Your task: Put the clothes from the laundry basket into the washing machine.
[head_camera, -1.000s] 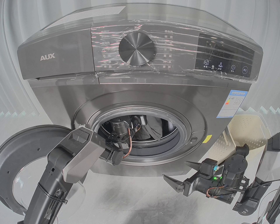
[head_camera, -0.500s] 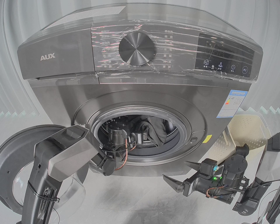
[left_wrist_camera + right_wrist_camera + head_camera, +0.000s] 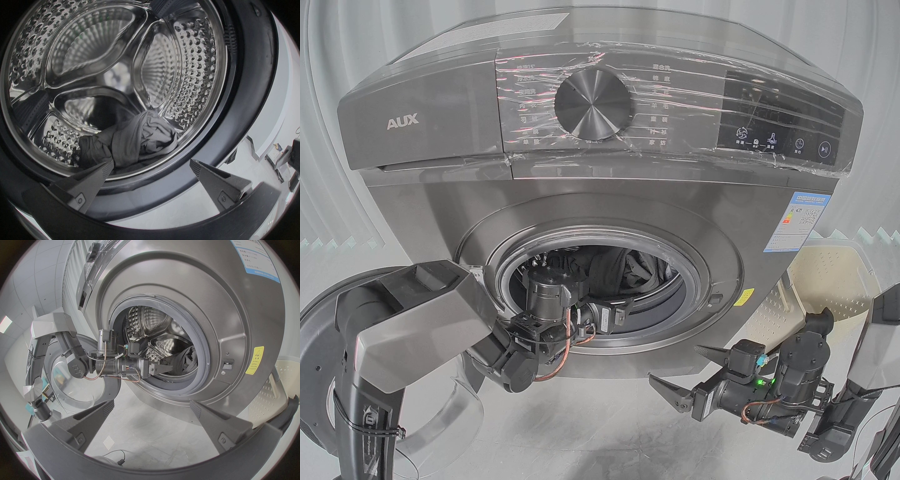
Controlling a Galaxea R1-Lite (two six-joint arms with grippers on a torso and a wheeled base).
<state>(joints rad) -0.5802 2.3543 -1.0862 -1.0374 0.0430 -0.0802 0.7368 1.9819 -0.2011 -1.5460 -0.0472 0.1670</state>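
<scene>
Left gripper (image 3: 150,165) at the washer (image 3: 687,206) door opening, jaws apart, empty.
Dark clothes (image 3: 137,140) lie on the drum (image 3: 187,47) floor just beyond it, released. Right gripper (image 3: 677,364) spread wide, holding nothing, low before the washer front. Basket (image 3: 831,281) stands behind it, beside the machine.

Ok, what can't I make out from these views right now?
Head view: the lower inside of the cream perforated plastic laundry basket is blocked by my black right arm, so I cannot tell whether it holds clothes.
Right wrist view: the same basket is cut off by the picture's edge.
Left wrist view: the drum floor is hidden under the crumpled dark grey garment and behind the black rubber door seal.
</scene>
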